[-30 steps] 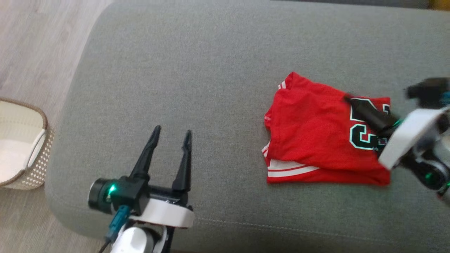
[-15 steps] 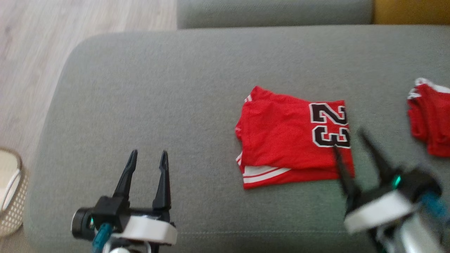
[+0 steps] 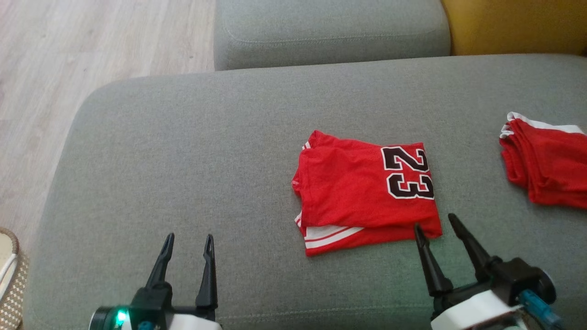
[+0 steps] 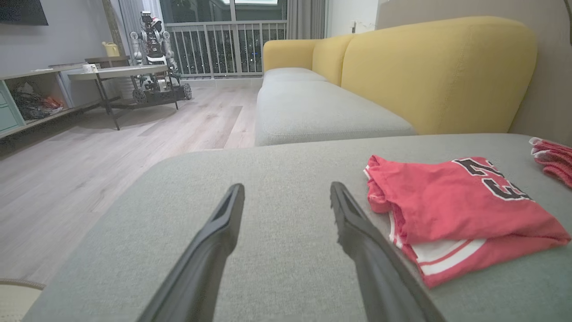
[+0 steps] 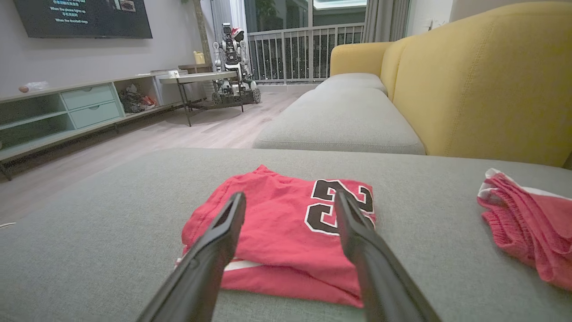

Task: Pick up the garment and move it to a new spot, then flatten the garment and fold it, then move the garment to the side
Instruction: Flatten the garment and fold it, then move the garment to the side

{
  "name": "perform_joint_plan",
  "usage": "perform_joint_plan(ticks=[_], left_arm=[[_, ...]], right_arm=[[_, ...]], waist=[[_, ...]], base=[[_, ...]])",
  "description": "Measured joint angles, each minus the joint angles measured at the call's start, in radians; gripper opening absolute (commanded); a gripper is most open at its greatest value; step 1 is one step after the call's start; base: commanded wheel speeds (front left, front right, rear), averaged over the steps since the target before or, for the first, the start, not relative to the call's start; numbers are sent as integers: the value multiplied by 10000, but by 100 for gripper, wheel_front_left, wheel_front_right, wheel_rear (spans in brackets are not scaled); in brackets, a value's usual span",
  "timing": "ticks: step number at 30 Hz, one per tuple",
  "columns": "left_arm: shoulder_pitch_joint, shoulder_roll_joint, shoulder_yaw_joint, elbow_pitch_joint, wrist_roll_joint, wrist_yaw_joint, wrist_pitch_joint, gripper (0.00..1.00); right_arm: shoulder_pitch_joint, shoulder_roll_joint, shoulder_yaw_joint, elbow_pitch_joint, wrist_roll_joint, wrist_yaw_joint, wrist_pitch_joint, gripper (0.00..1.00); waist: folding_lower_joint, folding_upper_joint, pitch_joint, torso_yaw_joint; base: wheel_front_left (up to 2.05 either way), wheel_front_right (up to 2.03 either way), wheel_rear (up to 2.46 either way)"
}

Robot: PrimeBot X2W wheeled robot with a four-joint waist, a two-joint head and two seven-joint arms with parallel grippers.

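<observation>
Right hand (image 3: 434,220) released, empty, near the front edge of the seat cushion (image 3: 183,160), tips just beside the folded garment (image 3: 357,192), which lies right of centre; left hand (image 3: 189,235) likewise released; risk: pinching one layer would likely unfold it during the sideways move.

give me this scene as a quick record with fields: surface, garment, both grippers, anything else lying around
surface: grey sofa cushion
garment: red jersey, folded, number 23 facing up, lying flat right of centre
left gripper: open, empty, over bare cushion, apart from the jersey
right gripper: open, empty, fingertips over the jersey's near right corner
other: second red garment bunched at the right edge; woven basket at lower left, off the cushion
</observation>
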Motion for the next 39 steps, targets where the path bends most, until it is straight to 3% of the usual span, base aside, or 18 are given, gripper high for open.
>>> perform_joint_plan(ticks=[30,35,39], left_arm=[[228,-33,130,330,192,-40,0,100],[216,-35,98,437,196,-56,0,100],[140,-35,-54,456,297,-69,0,100]], right_arm=[[121,205,-437,685,-33,0,0,100],[5,242,-734,1363,-31,0,0,100],[-1160,270,-1618,3411,238,0,0,100]], waist=[[0,0,-352,225],[0,-1,-225,366],[0,-1,-41,527]], base=[[0,0,0],[0,0,0],[0,0,0]])
